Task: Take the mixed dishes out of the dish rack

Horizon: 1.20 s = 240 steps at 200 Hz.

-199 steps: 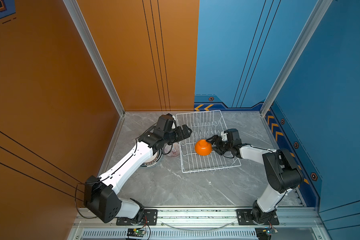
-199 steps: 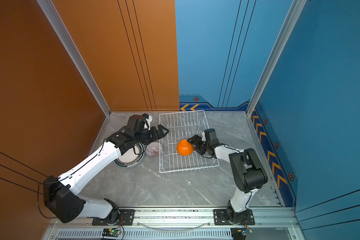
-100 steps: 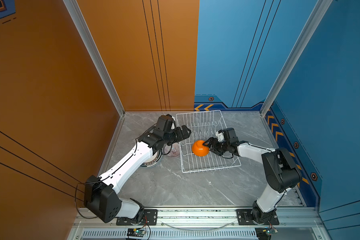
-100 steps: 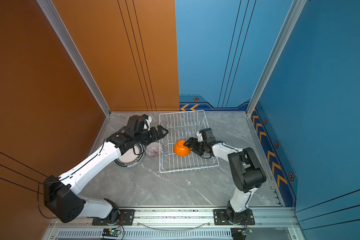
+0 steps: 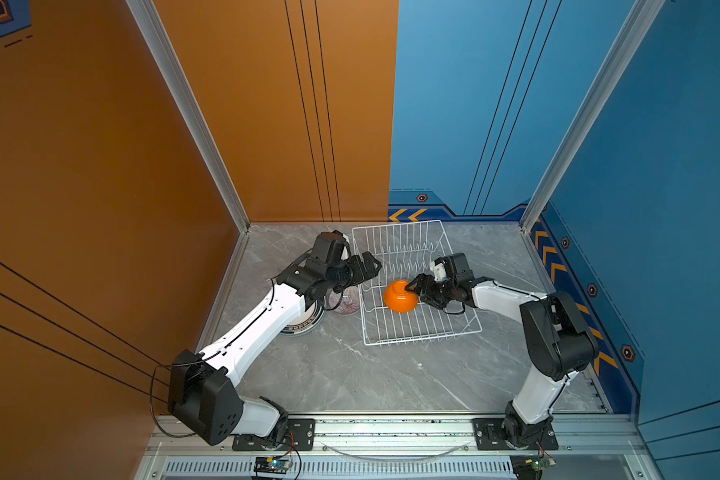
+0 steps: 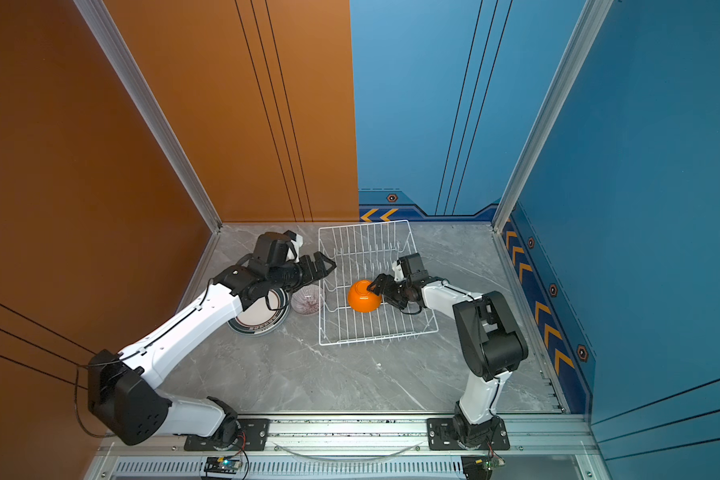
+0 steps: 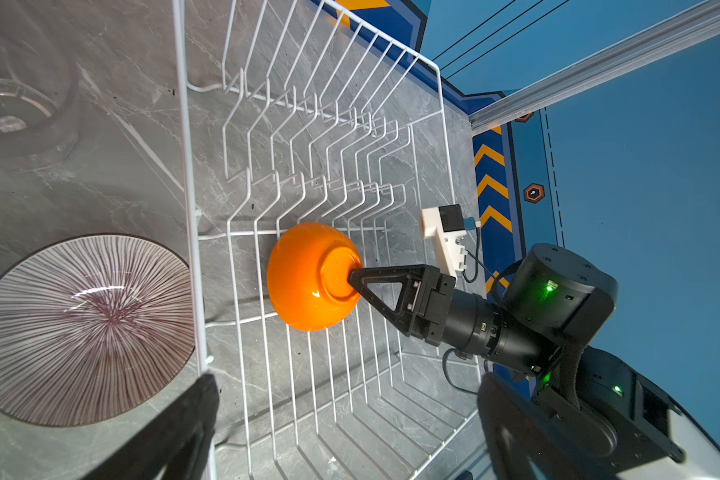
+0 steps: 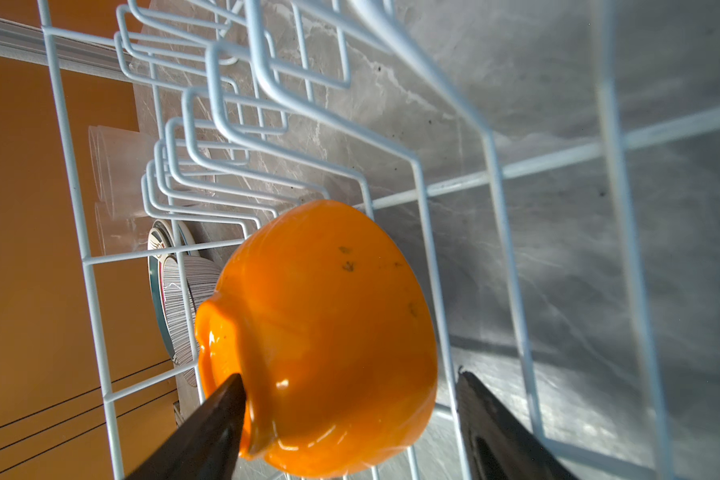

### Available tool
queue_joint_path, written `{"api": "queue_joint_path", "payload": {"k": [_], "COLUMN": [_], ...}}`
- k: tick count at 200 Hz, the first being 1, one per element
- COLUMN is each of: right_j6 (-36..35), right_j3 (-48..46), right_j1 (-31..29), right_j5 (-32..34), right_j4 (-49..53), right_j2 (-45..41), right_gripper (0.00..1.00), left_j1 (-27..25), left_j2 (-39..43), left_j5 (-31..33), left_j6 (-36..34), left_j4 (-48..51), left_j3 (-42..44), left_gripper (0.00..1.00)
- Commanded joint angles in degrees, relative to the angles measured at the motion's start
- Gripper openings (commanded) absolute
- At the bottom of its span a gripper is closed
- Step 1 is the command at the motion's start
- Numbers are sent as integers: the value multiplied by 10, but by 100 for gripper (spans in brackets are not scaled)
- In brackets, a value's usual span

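Nearly done: we see only orange bowl [image 5: 400,296] left in dish rack [image 5: 416,332], straddled by right gripper [image 5: 415,291], jaws spread, unpinched. Left gripper [image 5: 373,266] spread, empty; striped bowl [image 7: 84,328], plate [image 6: 258,322] beside it.

Got the left arm [image 5: 258,328] stretched long and low from its base, left gripper [image 5: 373,266] aimed toward the middle with jaws spread wide. Got the right arm [image 5: 504,297] bent sharp at the elbow, right gripper [image 5: 416,293] aimed back at the left one, jaws parted.
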<state>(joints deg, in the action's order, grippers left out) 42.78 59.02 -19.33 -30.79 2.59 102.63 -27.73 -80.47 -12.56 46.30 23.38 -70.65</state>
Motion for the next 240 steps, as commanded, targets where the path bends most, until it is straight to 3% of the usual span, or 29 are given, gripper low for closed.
{"api": "queue_joint_path", "payload": {"k": [1,58,142,194,240], "right_j6": [-5,-10,5,39,74], "right_j3": [8,37,31,-6,-14], "right_j1": [-6,-13,-25,-28,-25], "right_j5": [22,110,82,77,102], "right_j4": [39,92,106,60,47], "right_j2": [30,33,40,56,74], "right_gripper": [77,69,74,76,76], "left_j1": [6,8,-13,-17,-18], "left_j2": [-8,-8,24,35,48], "left_j5": [-19,-20,-7,-1,5], "left_j6": [5,5,-24,-16,-12], "left_j4": [-13,-18,-16,-5,-5], "left_j3": [8,10,9,17,25], "left_gripper": [98,98,98,98,98]}}
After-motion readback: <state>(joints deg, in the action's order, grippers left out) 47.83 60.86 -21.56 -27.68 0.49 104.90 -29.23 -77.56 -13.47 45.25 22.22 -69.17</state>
